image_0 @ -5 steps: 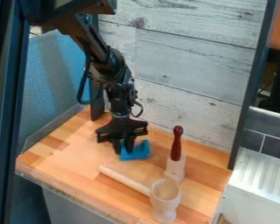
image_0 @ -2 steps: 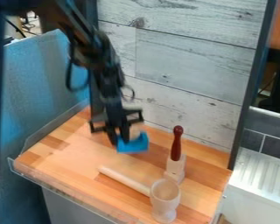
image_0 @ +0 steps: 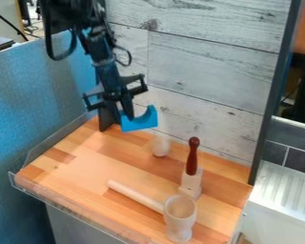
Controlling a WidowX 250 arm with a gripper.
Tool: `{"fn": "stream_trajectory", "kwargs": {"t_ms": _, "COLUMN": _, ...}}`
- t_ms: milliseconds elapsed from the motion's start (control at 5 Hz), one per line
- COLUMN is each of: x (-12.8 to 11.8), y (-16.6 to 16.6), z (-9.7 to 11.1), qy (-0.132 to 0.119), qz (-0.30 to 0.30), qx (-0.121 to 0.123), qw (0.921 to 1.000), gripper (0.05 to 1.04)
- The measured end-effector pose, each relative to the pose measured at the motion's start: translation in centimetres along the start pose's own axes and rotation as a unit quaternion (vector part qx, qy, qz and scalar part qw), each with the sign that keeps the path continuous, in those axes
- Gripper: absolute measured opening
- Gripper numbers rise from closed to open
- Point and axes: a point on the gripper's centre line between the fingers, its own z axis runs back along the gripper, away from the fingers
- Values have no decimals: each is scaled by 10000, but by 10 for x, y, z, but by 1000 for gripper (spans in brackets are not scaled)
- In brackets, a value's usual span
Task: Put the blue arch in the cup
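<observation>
My end effector (image_0: 122, 114) is closed on 1 end of the blue arch (image_0: 139, 125), raised over the back of the bench (image_0: 78, 167), hollow side up. Cup (image_0: 179, 223) stands upright at the front. Proposed: carry high past the red-handled tool (image_0: 192, 159), centre over the mouth, tip the free end down, lower slowly, release.

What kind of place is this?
Looks like a small test bench for a robot arm, possibly in a lab: the arm stands over a wooden worktop, with plank-pattern boards behind and a blue partition alongside.
</observation>
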Motion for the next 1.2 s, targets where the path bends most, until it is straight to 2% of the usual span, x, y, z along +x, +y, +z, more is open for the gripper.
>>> {"fn": "stream_trajectory", "kwargs": {"t_ms": 200, "x": -23, "y": -3, "z": 25, "qy": 98, "qz": -347, "qx": -101, "qw": 9993, "gripper": 213}}
{"fn": "stream_trajectory", "kwargs": {"t_ms": 400, "x": -47, "y": 3, "z": 32, "qy": -22, "qz": -680, "qx": -147, "qw": 9976, "gripper": 213}}
{"fn": "stream_trajectory", "kwargs": {"t_ms": 600, "x": -74, "y": 8, "z": 24, "qy": -319, "qz": -1029, "qx": -73, "qw": 9941, "gripper": 213}}
{"fn": "stream_trajectory", "kwargs": {"t_ms": 1000, "x": -111, "y": 7, "z": -19, "qy": -586, "qz": -1525, "qx": 287, "qw": 9861, "gripper": 213}}
{"fn": "stream_trajectory", "kwargs": {"t_ms": 1200, "x": -116, "y": -3, "z": -30, "qy": -837, "qz": -1616, "qx": 431, "qw": 9823, "gripper": 213}}
